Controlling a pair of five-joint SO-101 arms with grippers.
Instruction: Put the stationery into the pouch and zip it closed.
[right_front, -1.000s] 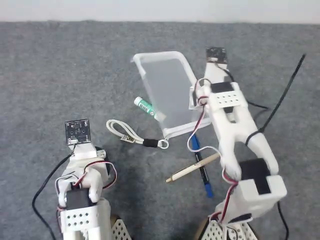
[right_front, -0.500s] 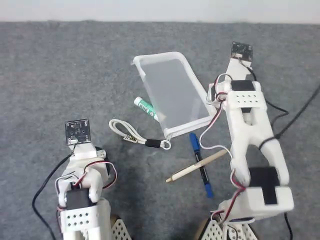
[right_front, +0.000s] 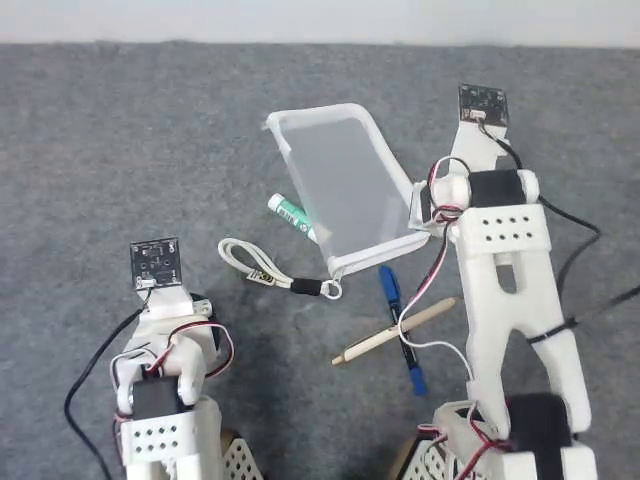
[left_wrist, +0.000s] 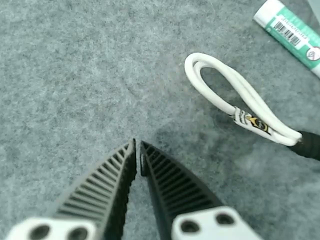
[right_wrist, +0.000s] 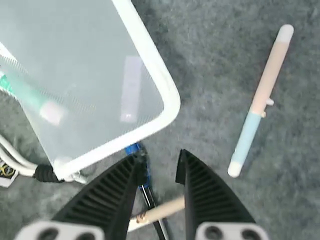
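The translucent pouch (right_front: 345, 180) with a white rim lies flat, its mouth toward the arms. A green-and-white glue stick (right_front: 292, 214) lies half under its left edge and shows through the pouch (right_wrist: 75, 75). A blue pen (right_front: 400, 330) and a beige pen (right_front: 395, 330) lie crossed just below the pouch. My right gripper (right_wrist: 161, 157) hovers open and holds nothing, just off the pouch's near right corner, above the blue pen's cap (right_wrist: 134, 149). A peach-and-blue pen (right_wrist: 260, 100) lies to its far side. My left gripper (left_wrist: 138, 146) is shut and holds nothing, short of the white cord (left_wrist: 240, 105).
The cord strap (right_front: 255, 265), with a black end and a ring (right_front: 327, 289), trails from the pouch's zipper corner across the grey carpet. The left arm (right_front: 165, 350) sits folded at the front left. The right arm (right_front: 495, 240) stretches along the pouch's right side.
My right arm has swung rightward off the pouch's right edge and now stands beside its corner. The pouch, pens and left arm have stayed put.
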